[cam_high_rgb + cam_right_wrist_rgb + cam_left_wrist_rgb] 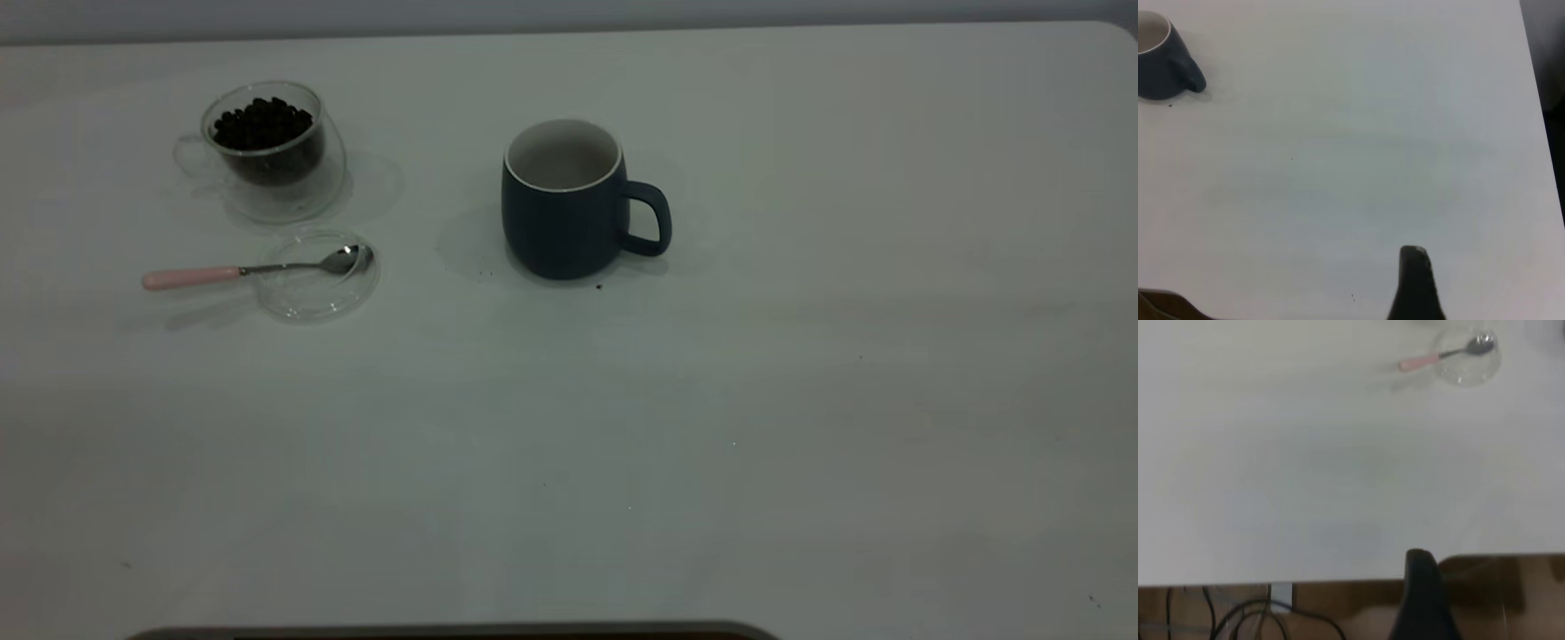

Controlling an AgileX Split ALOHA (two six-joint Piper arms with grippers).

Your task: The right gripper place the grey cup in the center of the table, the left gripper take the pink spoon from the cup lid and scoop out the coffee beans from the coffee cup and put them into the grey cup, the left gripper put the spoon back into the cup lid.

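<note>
The light was dim and flat with a cool grey-green cast over the bench (800, 400), which darkened toward its near edge. Soft shadows spread to the left of the grey cup (565, 203), and a small glint sat on the bowl of the pink spoon (258, 268). Both wrist views were soft, the left tool (1421, 600) and right tool (1415, 287) blurred.

Most of the table (800, 427) is bare — the whole near half and the right side are left open for passing. Three things are grouped at the far left: the coffee cup (267, 151), and just in front of it the cup lid (316, 276) with the pink spoon (253, 268) laid across. The grey cup (564, 204) is stood alone near the middle — a wide gap is left between it and the lid.
</note>
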